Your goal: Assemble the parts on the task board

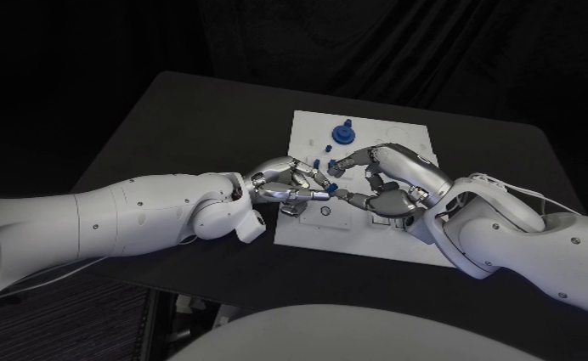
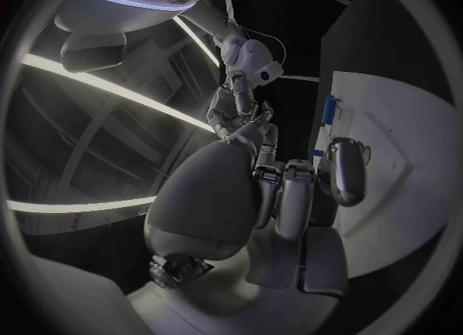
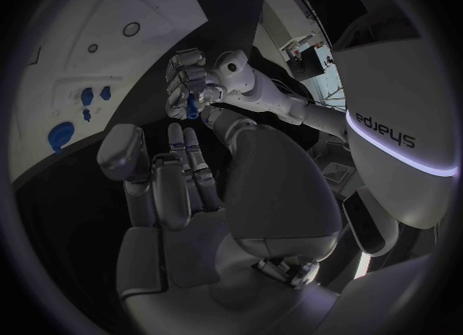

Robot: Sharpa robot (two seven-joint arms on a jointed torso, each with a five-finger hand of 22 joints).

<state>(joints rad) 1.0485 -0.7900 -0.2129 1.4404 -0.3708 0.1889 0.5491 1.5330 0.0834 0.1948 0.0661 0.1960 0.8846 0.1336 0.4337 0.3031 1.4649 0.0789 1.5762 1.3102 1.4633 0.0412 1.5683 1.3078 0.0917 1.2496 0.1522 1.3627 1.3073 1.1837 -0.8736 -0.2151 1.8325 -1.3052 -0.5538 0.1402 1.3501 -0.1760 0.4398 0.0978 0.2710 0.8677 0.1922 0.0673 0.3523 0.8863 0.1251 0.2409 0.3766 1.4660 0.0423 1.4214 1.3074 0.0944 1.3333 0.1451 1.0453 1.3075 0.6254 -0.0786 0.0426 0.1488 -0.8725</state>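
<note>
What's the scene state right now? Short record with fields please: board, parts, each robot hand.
board: white task board in the middle of the black table
parts on board: large round blue part near the far edge; small blue parts just in front of it
left robot hand: over the board's left edge, pinches a small blue part
right robot hand: over the board, fingers apart, holds nothing visible

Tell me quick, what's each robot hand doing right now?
Left robot hand: pinching a small blue part.
Right robot hand: open, fingers apart, holding nothing.
</note>
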